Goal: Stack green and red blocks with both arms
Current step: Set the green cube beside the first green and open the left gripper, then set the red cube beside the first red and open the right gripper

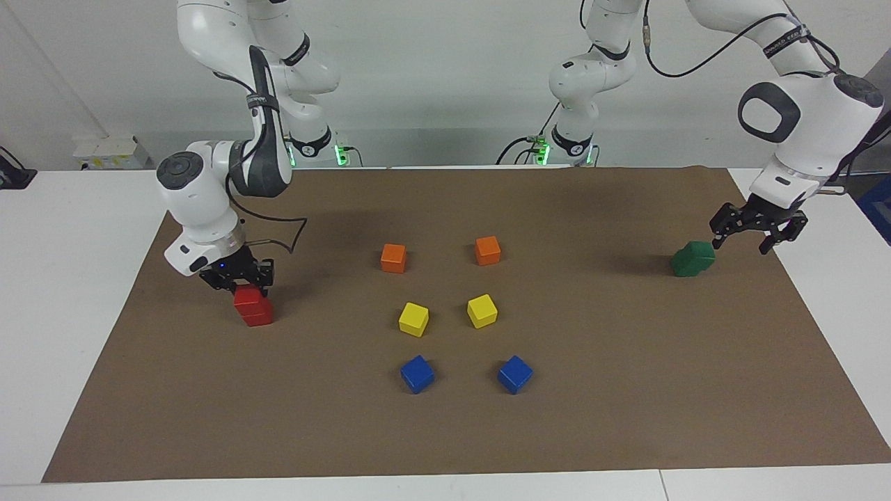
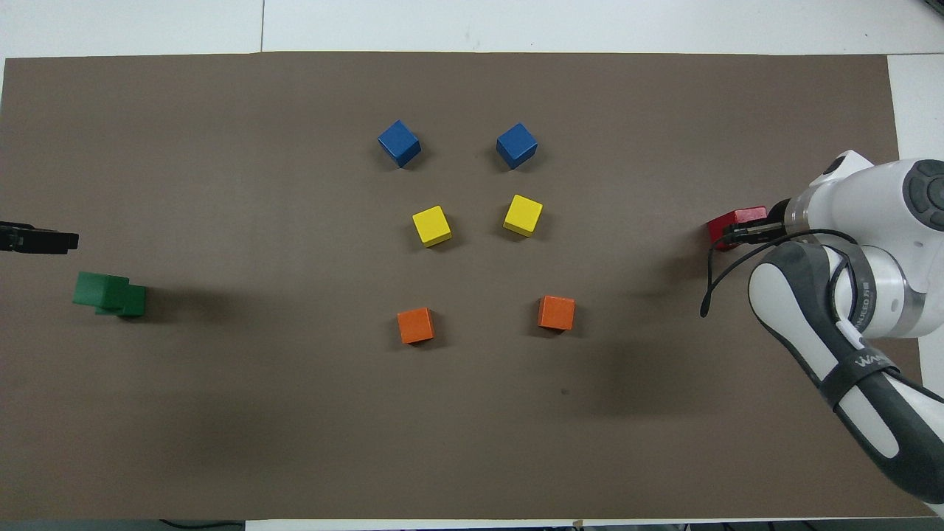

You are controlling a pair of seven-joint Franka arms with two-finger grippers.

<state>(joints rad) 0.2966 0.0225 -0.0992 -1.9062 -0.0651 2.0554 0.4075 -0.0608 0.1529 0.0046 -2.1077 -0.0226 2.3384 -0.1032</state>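
Right gripper was clamped shut on the upper red block, which sat on the lower red block at the right arm's end of the brown mat. Grip not released, so I'd call the red stack placed but not let go; probably held so the top cube settles square. From overhead only an edge of the red showed past the wrist.

Left gripper hung in the air with its fingers spread wide and nothing between them, over the mat's edge at the left arm's end, up and off to the side of the green stack. Clear gap between fingertips and cubes. The two green blocks read as one on top of the other, the top cube visibly offset and twisted on the bottom one in the overhead view. Looked stable enough, but not a neat stack.

Middle of the mat: two orange cubes nearest the robots, then two yellow cubes, then two blue cubes farthest out. All flat and apart from each other, well clear of both stacks.

Judgement: green done, red one release away.
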